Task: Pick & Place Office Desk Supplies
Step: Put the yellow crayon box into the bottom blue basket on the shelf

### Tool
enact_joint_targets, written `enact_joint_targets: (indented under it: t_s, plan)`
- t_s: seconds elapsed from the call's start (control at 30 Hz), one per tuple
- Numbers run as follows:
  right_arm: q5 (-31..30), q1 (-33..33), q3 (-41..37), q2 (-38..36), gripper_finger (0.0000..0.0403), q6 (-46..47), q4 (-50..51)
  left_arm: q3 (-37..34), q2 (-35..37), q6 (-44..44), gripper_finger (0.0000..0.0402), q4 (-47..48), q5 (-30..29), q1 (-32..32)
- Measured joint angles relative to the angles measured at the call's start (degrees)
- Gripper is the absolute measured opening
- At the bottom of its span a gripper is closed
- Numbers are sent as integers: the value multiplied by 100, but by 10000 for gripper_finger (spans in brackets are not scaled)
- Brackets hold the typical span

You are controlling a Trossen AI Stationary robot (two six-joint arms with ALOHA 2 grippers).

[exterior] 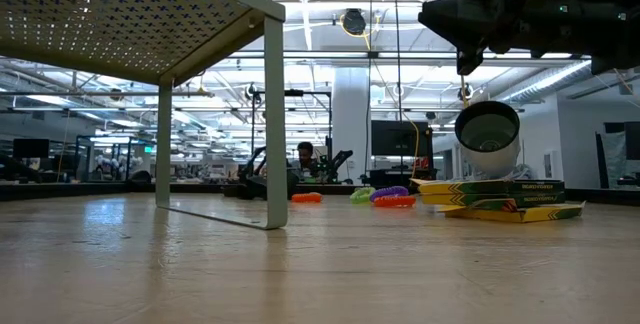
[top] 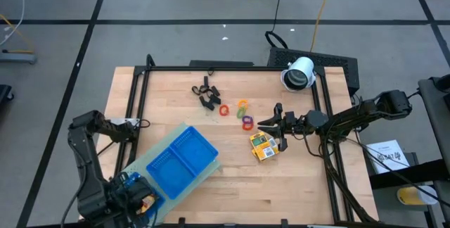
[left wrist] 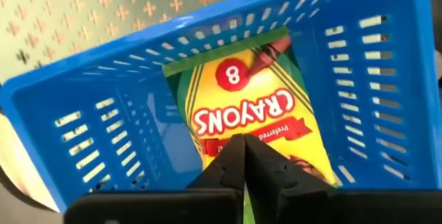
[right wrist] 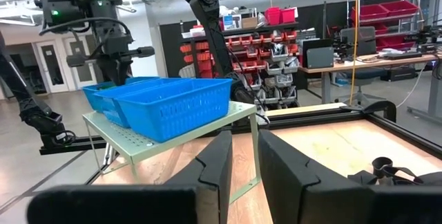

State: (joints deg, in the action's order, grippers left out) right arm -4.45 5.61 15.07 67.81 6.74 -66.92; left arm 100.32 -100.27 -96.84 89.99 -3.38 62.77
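Note:
A yellow crayon pack (left wrist: 242,92) lies flat in the end compartment of the blue tray (left wrist: 103,113), nearest the table's near left corner. My left gripper (left wrist: 243,148) hangs shut just above it, pointing down, with nothing between its fingers. Two more yellow packs (top: 261,146) lie stacked on the wood at the centre right. My right gripper (top: 264,124) hovers level just beyond them, its fingers (right wrist: 214,162) a narrow gap apart and holding nothing. Coloured rings (top: 238,112) and black clips (top: 206,93) lie loose on the table farther back.
The blue tray (top: 184,159) sits on a raised perforated stand (exterior: 100,14), whose legs (exterior: 275,114) rest on the table at the near left. A white cylindrical container sits tilted at the far right. A black frame (top: 232,67) rims the wooden top.

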Motion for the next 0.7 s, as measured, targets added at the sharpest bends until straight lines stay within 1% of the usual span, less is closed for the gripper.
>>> enact_joint_targets:
  t_s: [0.17,0.23,0.43,0.5,0.57,0.63,0.7]
  plan:
    - [0,0,0,0,59,2,-8,-5,-2,466,33,-2,-262,-112]
    - [0,0,0,0,59,2,-8,-7,-5,690,36,2,-382,-145]
    - [0,1,0,0,59,3,-7,-9,-7,1191,37,3,-392,-205]
    - [0,0,0,0,59,4,-8,-9,-7,1342,37,11,-265,-207]
    - [0,2,0,0,59,4,-6,-9,-7,1352,37,7,42,-217]
    - [0,0,0,0,59,4,-6,-9,-7,1121,37,0,296,-244]
    - [0,0,0,0,59,4,-6,-11,45,799,31,-6,310,-239]
